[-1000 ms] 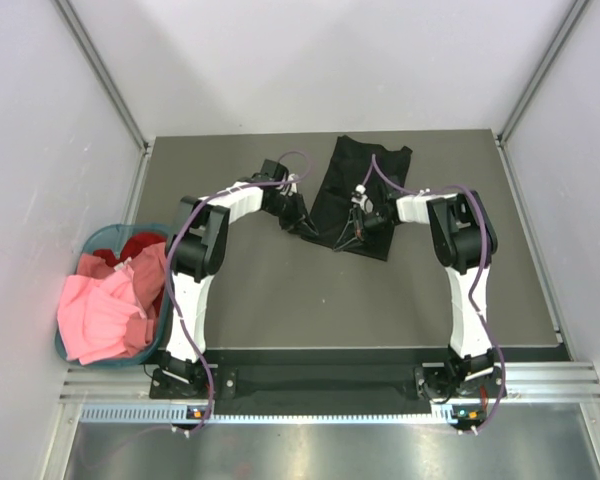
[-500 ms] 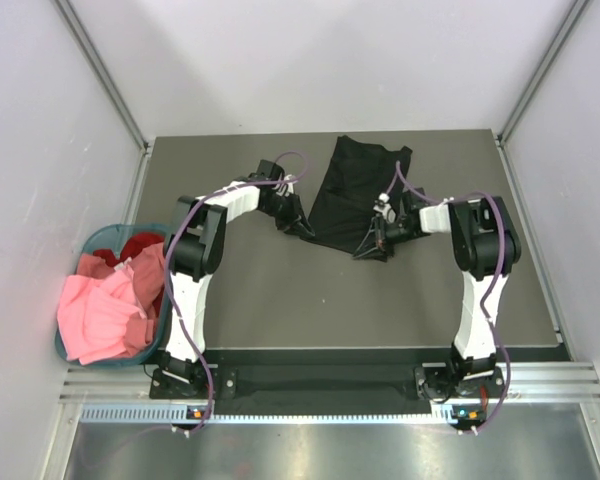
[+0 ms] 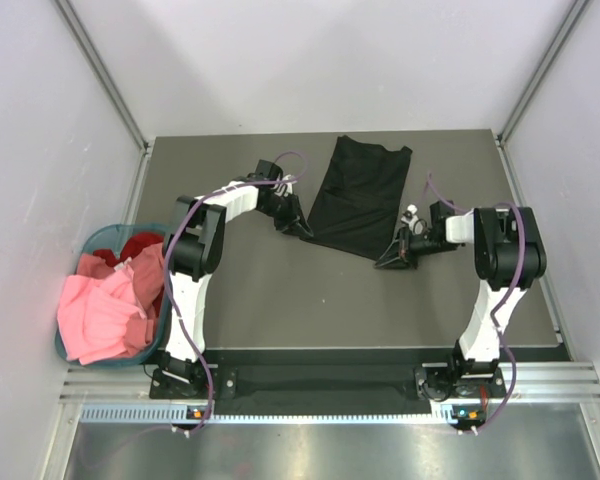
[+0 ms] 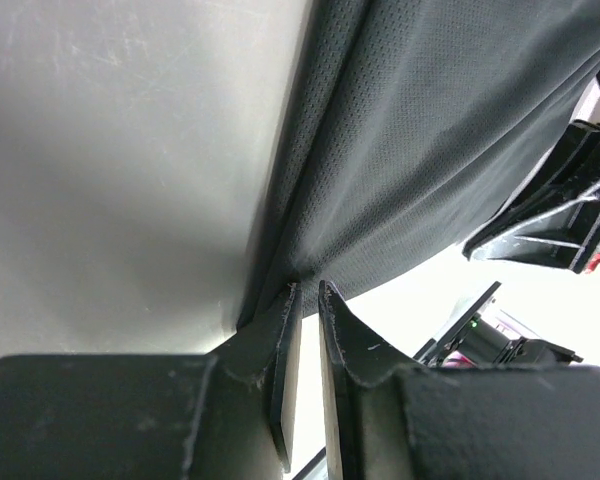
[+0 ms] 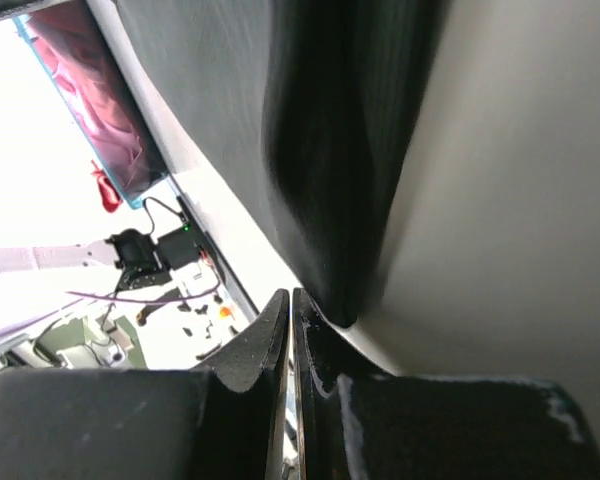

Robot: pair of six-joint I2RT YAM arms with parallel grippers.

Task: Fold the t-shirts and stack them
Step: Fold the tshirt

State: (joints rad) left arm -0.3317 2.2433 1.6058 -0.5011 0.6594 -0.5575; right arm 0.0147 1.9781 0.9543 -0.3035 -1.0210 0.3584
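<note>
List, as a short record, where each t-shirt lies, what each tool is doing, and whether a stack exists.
black t-shirt: on the table, near edge between both tools
left tool: shut on the shirt's near left corner
right tool: shut at the near right corner, low at the table
pink t-shirt: crumpled, hanging over the rim of the basket
red t-shirt: inside the basket
basket: left of the table
stack: none yet

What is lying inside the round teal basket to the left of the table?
The basket holds a heap of pink shirts that hangs over its near rim; a red shirt shows behind them. Whatever lies beneath the heap, down to the bottom, is covered.
</note>
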